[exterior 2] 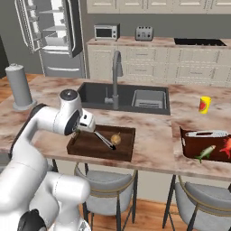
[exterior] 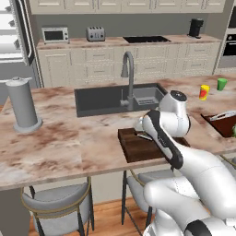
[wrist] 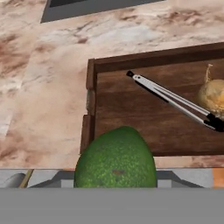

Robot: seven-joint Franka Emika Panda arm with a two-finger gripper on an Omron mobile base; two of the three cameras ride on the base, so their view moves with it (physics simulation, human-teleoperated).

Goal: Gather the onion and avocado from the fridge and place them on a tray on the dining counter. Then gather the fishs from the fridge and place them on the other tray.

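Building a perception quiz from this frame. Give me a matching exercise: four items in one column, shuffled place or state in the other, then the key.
1. avocado
2. onion
3. tongs
4. fridge

A. door open
B. in the gripper, above the tray's near rim
C. resting in the tray, at its far end from the gripper
D. lying diagonally across the tray floor

Pairs: 1-B, 2-C, 3-D, 4-A

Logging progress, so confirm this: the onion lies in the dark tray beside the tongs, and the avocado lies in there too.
Half right. The onion does lie in the dark tray beside the tongs. The avocado is not in there yet: the hand view shows it right at the gripper, above the tray's near rim, apparently held.
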